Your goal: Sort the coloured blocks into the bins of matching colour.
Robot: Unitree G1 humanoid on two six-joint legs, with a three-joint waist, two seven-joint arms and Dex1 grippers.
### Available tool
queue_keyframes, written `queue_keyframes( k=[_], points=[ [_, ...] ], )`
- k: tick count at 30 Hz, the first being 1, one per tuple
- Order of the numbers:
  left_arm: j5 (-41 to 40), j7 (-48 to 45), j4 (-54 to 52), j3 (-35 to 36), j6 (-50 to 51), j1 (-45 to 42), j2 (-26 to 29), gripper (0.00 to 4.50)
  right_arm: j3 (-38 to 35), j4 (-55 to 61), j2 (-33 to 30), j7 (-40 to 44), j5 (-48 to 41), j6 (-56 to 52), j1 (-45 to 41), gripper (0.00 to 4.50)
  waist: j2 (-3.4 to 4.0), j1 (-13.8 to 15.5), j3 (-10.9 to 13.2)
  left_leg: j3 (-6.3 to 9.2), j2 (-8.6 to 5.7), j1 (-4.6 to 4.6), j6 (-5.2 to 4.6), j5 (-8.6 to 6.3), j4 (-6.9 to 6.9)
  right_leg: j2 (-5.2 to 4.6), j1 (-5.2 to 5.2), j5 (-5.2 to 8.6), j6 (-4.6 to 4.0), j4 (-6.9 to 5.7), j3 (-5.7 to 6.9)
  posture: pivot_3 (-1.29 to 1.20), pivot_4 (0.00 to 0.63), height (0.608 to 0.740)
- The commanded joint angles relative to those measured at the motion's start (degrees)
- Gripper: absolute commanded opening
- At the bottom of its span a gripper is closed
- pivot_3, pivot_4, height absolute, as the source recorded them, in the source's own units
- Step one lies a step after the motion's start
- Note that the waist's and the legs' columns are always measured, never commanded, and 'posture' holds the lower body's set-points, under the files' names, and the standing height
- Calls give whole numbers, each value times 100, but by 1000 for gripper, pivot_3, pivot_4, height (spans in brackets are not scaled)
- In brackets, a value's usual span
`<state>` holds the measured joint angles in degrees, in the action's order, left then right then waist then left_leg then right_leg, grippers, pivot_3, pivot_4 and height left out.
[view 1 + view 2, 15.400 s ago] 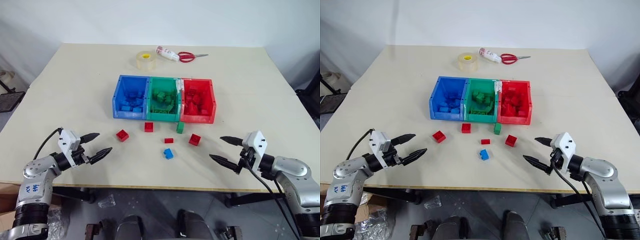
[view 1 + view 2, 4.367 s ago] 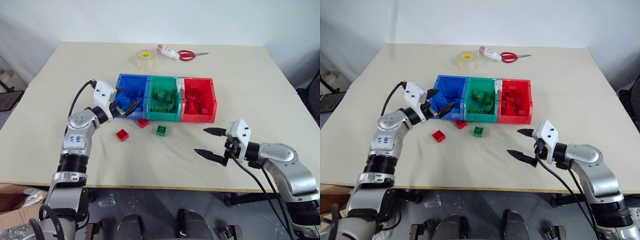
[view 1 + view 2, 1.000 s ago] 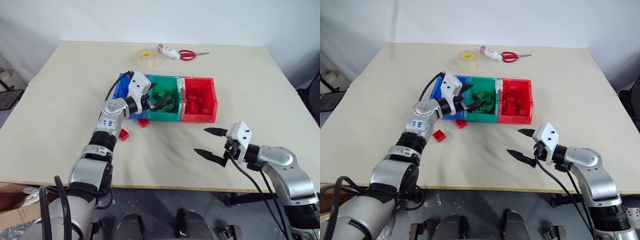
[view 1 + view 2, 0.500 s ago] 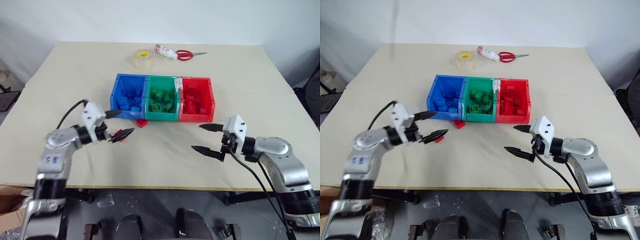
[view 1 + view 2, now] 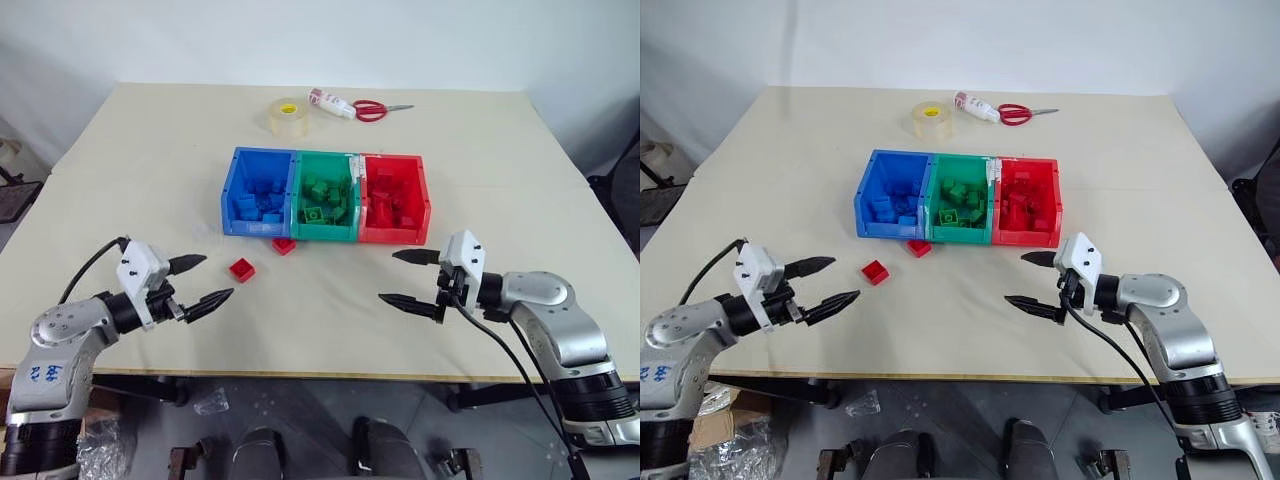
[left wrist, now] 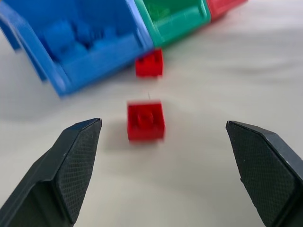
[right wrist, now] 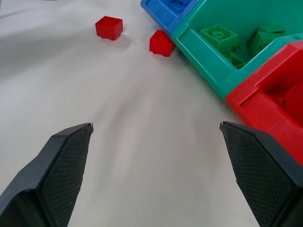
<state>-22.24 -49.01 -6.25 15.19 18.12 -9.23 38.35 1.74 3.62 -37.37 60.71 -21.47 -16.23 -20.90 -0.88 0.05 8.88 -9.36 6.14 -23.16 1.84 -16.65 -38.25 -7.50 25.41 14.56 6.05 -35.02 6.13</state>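
Left wrist view, square studded red block (image 6: 146, 121), left gripper (image 6: 175, 170) wide, right gripper (image 5: 408, 277) wide, both empty.

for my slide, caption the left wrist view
Open left hand faces two red blocks beside the bins.

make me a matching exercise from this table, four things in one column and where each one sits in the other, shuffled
Things:
1. tape roll
2. scissors
3. green bin
4. red block nearest the left hand

Places:
A. between the blue bin and the red bin
B. on the bare table, in front of the blue bin
C. far side of the table, beside a small bottle
D. far side of the table, left of the bottle

Pairs: 1-D, 2-C, 3-A, 4-B
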Motion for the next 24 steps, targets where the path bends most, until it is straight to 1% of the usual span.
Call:
queue_keyframes(
  k=[1,8,11,16,18,24],
  points=[
    [335,168,543,-316,-396,-315,-169,4476,-92,80,30,-11,-36,108,-51,4500,0,-8,0,0,0,0,0,0,0,1,0,0,0,0,0,0,150,740],
    [677,-25,1828,-878,-1064,-936,-525,4476,-166,233,3,-96,-59,102,94,4500,0,-12,0,-3,0,1,2,1,3,2,2,0,0,1,1,0,150,740],
    [680,-61,2222,-895,-1315,-1162,-622,3862,-197,291,-2,-154,-64,95,146,4500,0,-11,0,-3,0,0,2,1,1,1,2,0,0,1,2,0,150,740],
    [690,-205,2399,-975,-1298,-1254,-607,2253,-267,446,-25,-266,-97,69,292,4500,0,-10,0,-2,0,-1,2,1,2,1,2,0,0,1,2,0,150,740],
    [635,-325,2379,-987,-1277,-1281,-596,1525,-290,502,-36,-300,-101,73,370,4500,0,-11,0,-2,0,0,2,1,1,1,2,0,1,0,1,0,150,740],
    [574,-479,2065,-1192,-1188,-1676,-763,1480,-394,561,-41,-406,-93,80,499,4500,0,16,0,-2,0,-2,2,1,-1,1,2,0,1,0,1,0,150,740]
  ],
)
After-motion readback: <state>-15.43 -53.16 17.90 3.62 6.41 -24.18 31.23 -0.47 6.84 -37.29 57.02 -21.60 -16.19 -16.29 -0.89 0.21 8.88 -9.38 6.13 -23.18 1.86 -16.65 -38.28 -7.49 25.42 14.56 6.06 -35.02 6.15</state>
